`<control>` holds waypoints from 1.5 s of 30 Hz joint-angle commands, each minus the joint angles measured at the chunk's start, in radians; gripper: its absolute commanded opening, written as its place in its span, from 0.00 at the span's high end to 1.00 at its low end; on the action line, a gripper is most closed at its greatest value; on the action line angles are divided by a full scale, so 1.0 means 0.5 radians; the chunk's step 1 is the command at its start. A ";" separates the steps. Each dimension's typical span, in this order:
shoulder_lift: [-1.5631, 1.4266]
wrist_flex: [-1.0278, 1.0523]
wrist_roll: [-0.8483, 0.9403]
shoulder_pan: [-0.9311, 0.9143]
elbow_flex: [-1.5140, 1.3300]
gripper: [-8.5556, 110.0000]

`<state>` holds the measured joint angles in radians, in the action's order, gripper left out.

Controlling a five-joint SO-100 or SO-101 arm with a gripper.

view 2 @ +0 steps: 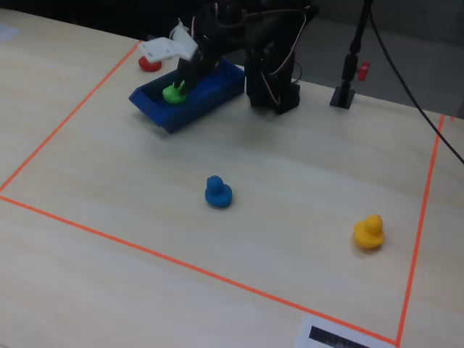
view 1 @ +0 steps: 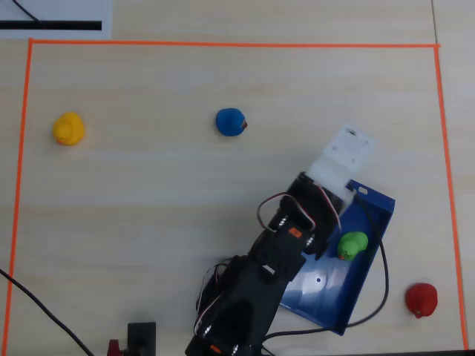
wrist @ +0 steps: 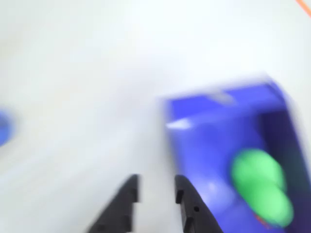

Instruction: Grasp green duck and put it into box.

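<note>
The green duck [view 1: 353, 245] [view 2: 174, 93] lies inside the dark-blue box [view 1: 375, 211] [view 2: 212, 93], near its middle. The wrist view is blurred by motion; there the green duck [wrist: 260, 187] sits in the box [wrist: 214, 141] at the right. My gripper [wrist: 156, 182] is nearly shut with nothing between its black fingers [wrist: 127, 194]. It hangs over pale table just left of the box's long wall, apart from the duck. In the overhead view the white wrist mount [view 1: 344, 154] hides the fingertips.
A blue duck [view 1: 231, 122] [view 2: 217, 192] stands mid-table, a yellow duck [view 1: 68, 128] [view 2: 368, 232] at the overhead left, and a red duck [view 1: 421, 299] [view 2: 150, 64] just beyond the box. Orange tape [view 1: 223, 44] frames the work area. Cables [view 1: 382, 274] trail round the arm's base.
</note>
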<state>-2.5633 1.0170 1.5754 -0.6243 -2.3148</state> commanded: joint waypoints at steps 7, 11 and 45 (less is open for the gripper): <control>-1.129 -0.144 0.282 1.089 -1.270 0.93; -1.442 0.264 0.291 1.230 -1.476 0.93; -1.497 0.653 0.086 1.304 -1.592 0.92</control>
<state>-3.3241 1.3162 1.6230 0.0215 -3.1140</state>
